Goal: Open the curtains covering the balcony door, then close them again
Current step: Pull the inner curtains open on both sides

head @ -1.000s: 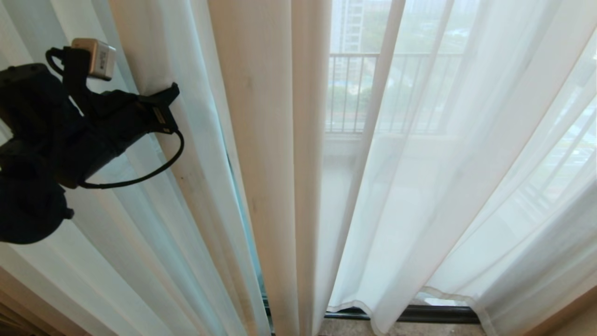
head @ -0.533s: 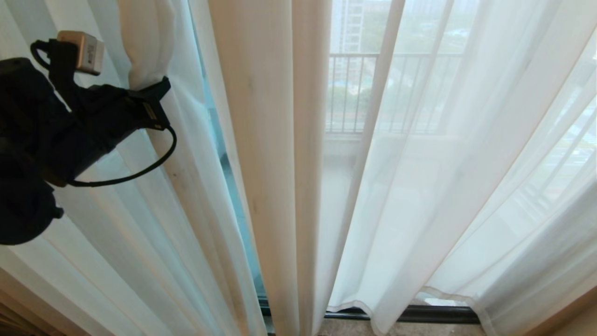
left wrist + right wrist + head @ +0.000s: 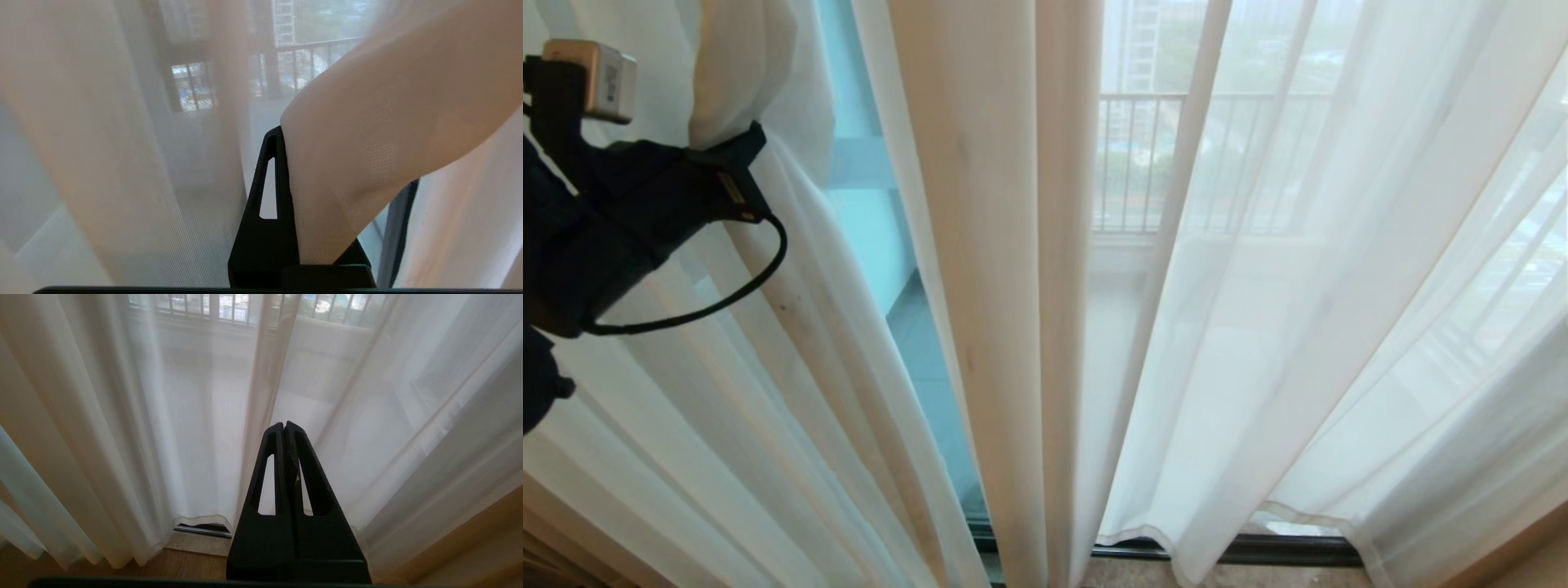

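Note:
The sheer white curtains hang in long folds: a left panel [image 3: 792, 343] and a right panel [image 3: 1298, 327]. My left gripper [image 3: 758, 139] is at the upper left, shut on the inner edge of the left panel. In the left wrist view a bunched fold of that curtain [image 3: 367, 134] wraps over the left gripper [image 3: 284, 136]; one black finger [image 3: 278, 175] shows and the other is hidden by fabric. A strip of the balcony door's bluish glass [image 3: 874, 220] shows in the gap beside the held edge. My right gripper [image 3: 284, 424] is shut and empty, low in front of the right panel.
A balcony railing [image 3: 1143, 163] and buildings show through the fabric. The door's dark floor track [image 3: 1258, 549] runs under the curtain hems. Wood floor [image 3: 196, 567] lies in front of the sill. A black cable [image 3: 727, 298] loops below my left wrist.
My left gripper has moved to the left with the curtain edge in it. The gap beside it has widened and shows more of the bluish glass. The right arm has not moved.

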Robot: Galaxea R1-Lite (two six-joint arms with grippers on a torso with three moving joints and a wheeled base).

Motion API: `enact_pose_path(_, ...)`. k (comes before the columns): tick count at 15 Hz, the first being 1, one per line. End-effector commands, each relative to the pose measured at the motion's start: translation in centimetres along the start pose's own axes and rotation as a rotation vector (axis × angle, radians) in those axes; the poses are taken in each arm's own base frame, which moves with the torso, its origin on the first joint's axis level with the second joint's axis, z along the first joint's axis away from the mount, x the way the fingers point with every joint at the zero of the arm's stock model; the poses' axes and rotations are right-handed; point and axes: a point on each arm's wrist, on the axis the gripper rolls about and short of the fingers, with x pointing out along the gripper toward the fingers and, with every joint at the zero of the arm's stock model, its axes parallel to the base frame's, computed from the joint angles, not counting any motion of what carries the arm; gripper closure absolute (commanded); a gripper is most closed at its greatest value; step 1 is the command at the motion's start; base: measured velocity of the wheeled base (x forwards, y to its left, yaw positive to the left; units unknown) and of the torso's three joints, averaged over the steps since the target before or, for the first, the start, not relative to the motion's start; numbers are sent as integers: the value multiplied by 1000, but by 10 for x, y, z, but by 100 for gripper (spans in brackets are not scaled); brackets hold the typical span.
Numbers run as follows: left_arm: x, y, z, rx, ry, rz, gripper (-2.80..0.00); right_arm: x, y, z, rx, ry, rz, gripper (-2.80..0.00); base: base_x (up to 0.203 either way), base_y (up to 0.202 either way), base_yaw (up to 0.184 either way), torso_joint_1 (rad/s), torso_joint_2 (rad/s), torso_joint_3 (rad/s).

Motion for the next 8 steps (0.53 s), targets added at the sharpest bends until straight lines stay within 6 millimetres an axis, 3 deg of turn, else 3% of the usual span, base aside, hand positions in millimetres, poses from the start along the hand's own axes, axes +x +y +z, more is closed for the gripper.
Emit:
enact_pose_path(1,-7,5,9,11,-27,28,0,0,0,0,-1,-3,0,0,0,0,0,0,0,0)
enact_pose_path(4,-12,11,15,34,-43,52,0,0,0,0,-1,-3,0,0,0,0,0,0,0,0)
enact_pose_path(8,-22,11,9,29,-10,71,0,0,0,0,-1,-2,0,0,0,0,0,0,0,0)
